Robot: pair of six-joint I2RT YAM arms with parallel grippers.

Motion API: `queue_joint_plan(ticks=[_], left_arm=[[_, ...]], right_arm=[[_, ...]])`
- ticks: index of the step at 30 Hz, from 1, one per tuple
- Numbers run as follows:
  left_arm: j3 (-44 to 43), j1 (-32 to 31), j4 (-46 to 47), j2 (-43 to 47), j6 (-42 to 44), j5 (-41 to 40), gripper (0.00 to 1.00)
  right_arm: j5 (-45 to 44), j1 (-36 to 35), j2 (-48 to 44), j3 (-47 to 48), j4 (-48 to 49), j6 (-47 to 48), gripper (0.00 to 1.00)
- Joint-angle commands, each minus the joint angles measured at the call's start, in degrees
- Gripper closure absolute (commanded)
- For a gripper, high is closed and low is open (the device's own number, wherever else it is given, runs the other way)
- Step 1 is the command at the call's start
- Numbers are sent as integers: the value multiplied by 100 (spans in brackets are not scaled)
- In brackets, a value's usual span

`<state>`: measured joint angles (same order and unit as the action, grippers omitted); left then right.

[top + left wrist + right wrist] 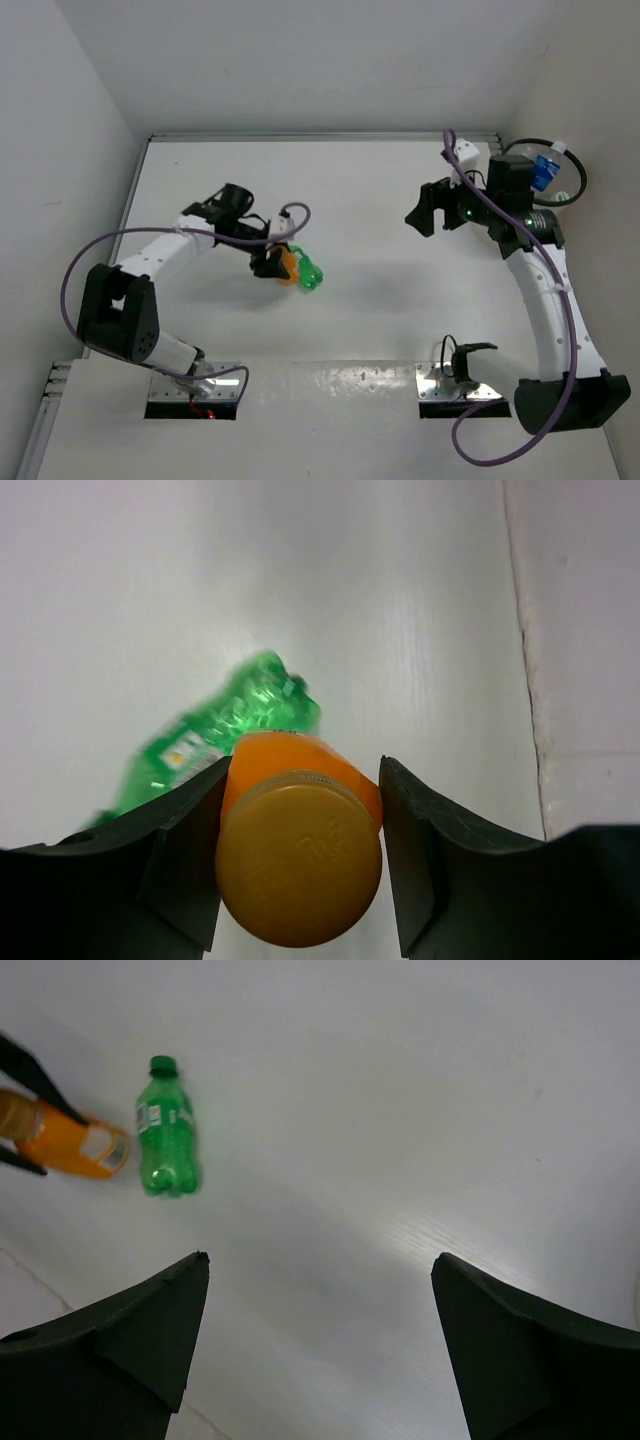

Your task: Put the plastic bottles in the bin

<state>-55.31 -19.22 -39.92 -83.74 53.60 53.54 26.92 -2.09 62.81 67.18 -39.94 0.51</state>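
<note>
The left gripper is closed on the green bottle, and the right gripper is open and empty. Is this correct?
No. The left gripper is closed on the orange bottle; the green bottle lies beside it, as the left wrist view shows. The right gripper is open and empty.

Your overhead camera looked down on the table point(400, 330) from high behind its near edge. Your left wrist camera sat close behind the orange bottle point(298, 820); your right wrist camera faced that bottle and the green bottle point(165, 1130) from farther off.
</note>
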Motion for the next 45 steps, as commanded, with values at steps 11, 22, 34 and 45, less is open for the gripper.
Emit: queue_joint_plan(ticks=[11,22,34,45], left_arm=[[-2747,587,-578,-502,-2608,2961,100],[-3189,393,395,-451,-3626,2338,100],[-2274,235,4000,34,-6686,1976,100],[-2133,68,5204,-19,-8172,2082,100]], right_arm=[[-1030,-3067,143,700,769,379,0],[-1532,-3984,1778,1869,750,-735,0],[-1364,-3949,2271,2344,980,-1036,0],[-1547,-4089,2403,2273,1252,-720,0]])
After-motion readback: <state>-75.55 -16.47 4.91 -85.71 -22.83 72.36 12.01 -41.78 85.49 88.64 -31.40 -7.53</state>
